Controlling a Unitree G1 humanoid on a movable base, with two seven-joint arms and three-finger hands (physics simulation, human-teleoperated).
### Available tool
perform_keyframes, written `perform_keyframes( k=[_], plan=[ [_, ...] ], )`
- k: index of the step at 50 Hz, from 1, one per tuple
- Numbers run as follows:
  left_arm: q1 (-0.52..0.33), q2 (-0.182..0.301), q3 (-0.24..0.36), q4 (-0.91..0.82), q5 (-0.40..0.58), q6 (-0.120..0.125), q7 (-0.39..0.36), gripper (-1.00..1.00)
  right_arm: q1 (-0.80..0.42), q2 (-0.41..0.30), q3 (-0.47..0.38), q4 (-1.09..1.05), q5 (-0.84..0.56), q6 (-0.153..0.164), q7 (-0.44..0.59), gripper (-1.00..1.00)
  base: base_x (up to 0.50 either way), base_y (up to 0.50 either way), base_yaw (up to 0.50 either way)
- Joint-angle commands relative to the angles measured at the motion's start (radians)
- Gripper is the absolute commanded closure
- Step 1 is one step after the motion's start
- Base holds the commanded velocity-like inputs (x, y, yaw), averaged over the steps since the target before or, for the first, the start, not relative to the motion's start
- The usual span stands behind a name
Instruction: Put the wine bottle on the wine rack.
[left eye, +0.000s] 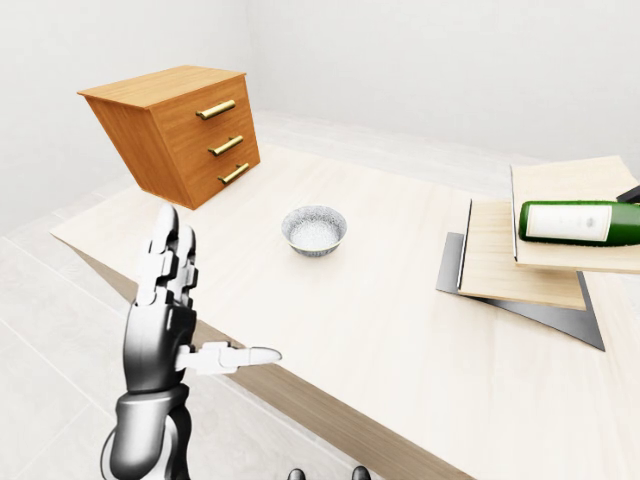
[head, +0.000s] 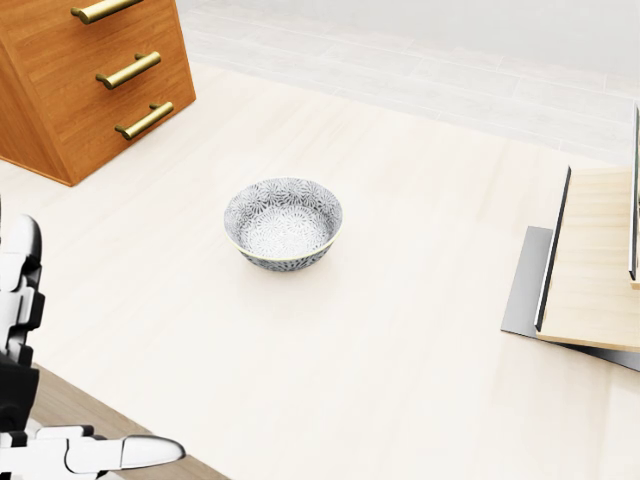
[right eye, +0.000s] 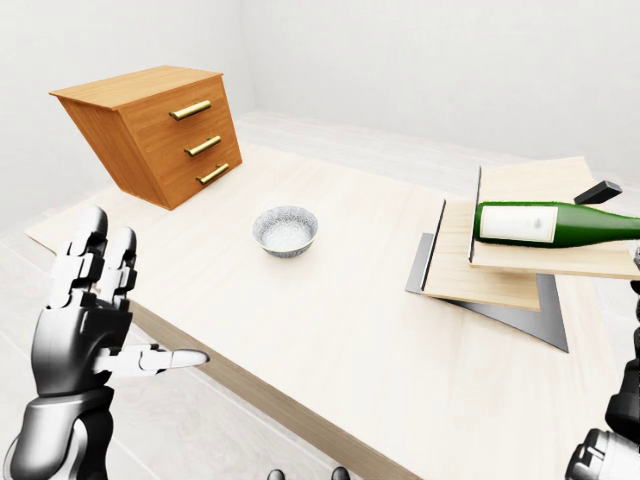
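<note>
A green wine bottle (right eye: 560, 224) with a white label lies on its side on the upper wooden board of the wine rack (right eye: 480, 280), at the right of the right-eye view; its neck runs off the right edge. My left hand (left eye: 215, 290) is open and empty, fingers up, at the table's near left edge, far from the bottle. Only dark parts of my right hand (right eye: 630, 385) show at the right edge, below the bottle's neck end. Its fingers are cut off, so I cannot tell whether it touches the bottle.
A patterned grey bowl (head: 284, 222) stands mid-table. A wooden chest of drawers (left eye: 180, 130) with brass handles sits tilted at the table's top left. The rack rests on a grey base plate (right eye: 520, 320). The light wood table (left eye: 380, 330) has its near edge by my left hand.
</note>
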Motion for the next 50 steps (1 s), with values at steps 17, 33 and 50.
perform_keyframes(
  k=[17, 33, 50],
  plan=[
    [0.0, -0.004, 0.017, 0.01, -0.018, 0.0, -0.008, -1.0, 0.121, 0.043, -0.058, -0.073, 0.015, 0.0, 0.013, -1.0, 0.0, 0.0, 0.0],
    [-0.001, -0.004, 0.011, 0.025, -0.022, 0.0, -0.006, -1.0, 0.234, 0.076, -0.133, -0.195, 0.017, 0.0, 0.03, -1.0, 0.0, 0.0, 0.0],
    [-0.003, -0.002, 0.007, 0.036, -0.027, 0.0, -0.003, -1.0, 0.305, 0.08, -0.241, -0.391, 0.031, 0.0, -0.036, -1.0, 0.0, 0.0, 0.0]
  ],
)
